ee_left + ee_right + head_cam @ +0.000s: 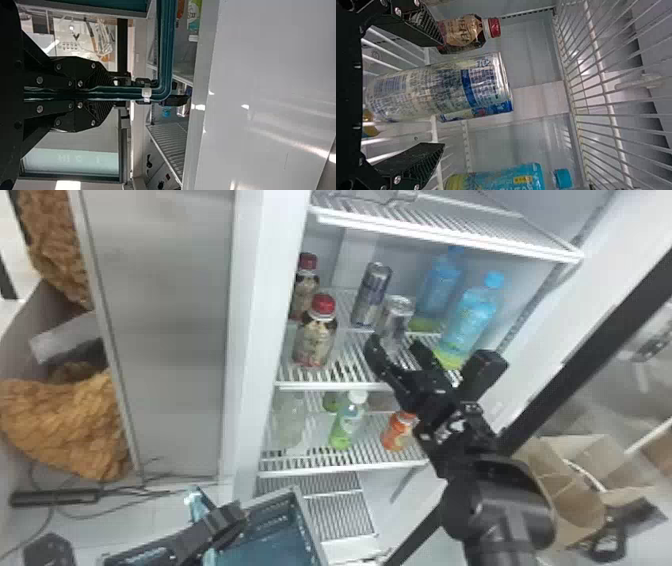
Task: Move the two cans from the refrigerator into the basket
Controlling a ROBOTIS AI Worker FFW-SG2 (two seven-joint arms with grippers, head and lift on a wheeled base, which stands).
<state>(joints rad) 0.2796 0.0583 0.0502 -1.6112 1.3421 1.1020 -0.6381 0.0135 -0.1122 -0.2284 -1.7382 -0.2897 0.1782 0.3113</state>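
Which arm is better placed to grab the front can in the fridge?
Likely its right: the right gripper is open with the front can between its fingers, while the left gripper is shut on the basket.

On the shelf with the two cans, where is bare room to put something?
Bare shelf lies between the front red-capped bottle and the right gripper. It is crowded around the nearer can: the other can stands close behind, blue bottles to the right.

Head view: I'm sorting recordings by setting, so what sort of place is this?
Probably a workroom or storeroom with a drinks refrigerator: wire shelves hold bottles and cans, and open cardboard boxes stand nearby.
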